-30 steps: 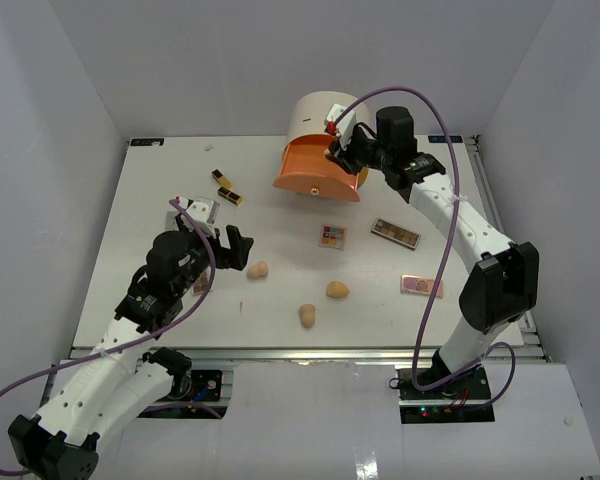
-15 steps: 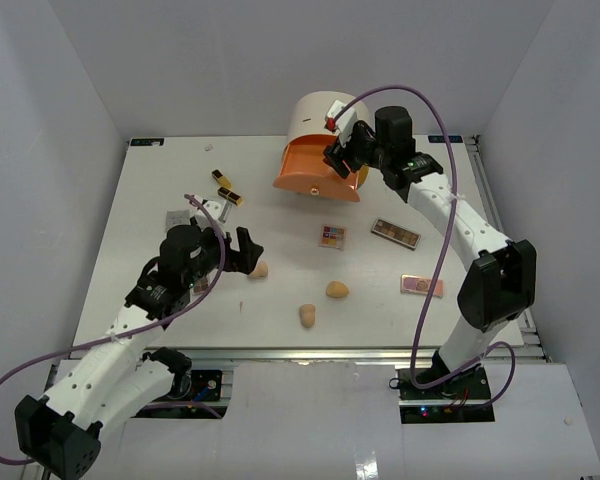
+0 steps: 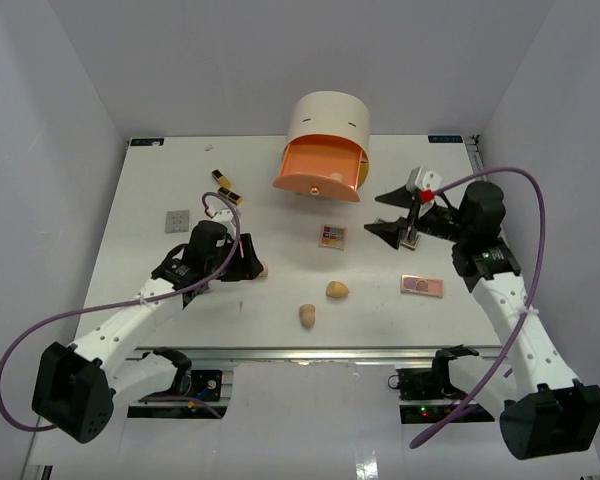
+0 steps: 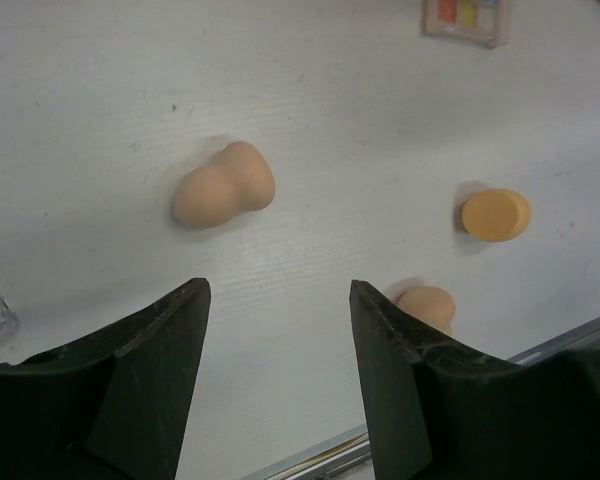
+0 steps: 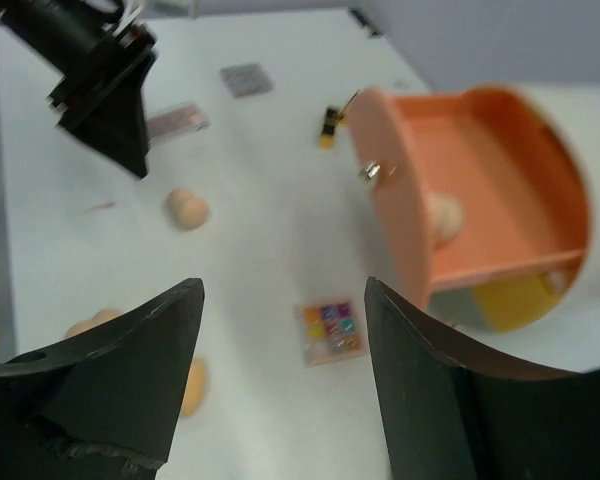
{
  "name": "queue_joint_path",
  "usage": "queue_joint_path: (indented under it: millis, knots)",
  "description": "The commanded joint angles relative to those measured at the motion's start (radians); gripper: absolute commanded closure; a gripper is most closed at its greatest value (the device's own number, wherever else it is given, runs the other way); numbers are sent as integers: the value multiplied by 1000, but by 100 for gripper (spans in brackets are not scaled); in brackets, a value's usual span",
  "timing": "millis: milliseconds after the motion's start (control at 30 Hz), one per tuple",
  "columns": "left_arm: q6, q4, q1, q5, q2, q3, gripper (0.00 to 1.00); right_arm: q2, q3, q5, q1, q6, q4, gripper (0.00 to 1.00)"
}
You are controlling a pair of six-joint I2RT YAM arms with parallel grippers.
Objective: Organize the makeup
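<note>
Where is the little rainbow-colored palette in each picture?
Top external: the palette lies mid-table, in front of the orange drawer.
Left wrist: the palette is at the top edge, partly cut off.
Right wrist: the palette is low, near the center.
Shared landmark: the tan sponge.

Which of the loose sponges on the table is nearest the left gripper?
The leftmost sponge, right at the left gripper fingertips. The other two lie farther right, well apart from it.
</note>
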Motion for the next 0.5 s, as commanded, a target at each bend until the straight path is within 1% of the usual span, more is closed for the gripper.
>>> queue_joint_path:
  millis: [0,33,133,467]
  knots:
    - [-40,-38,4,-40,109,46,34,-66,-221,-235,-92,81,175,28]
    - [-39,-40,1,-50,148,60,36,-76,-255,-280,-127,118,220,28]
    - [-27,-21,-2,-114,195,94,36,-57,-244,-329,-167,130,210,28]
    - [1,35,-12,-132,452,198,36,-44,-260,-367,-175,122,198,28]
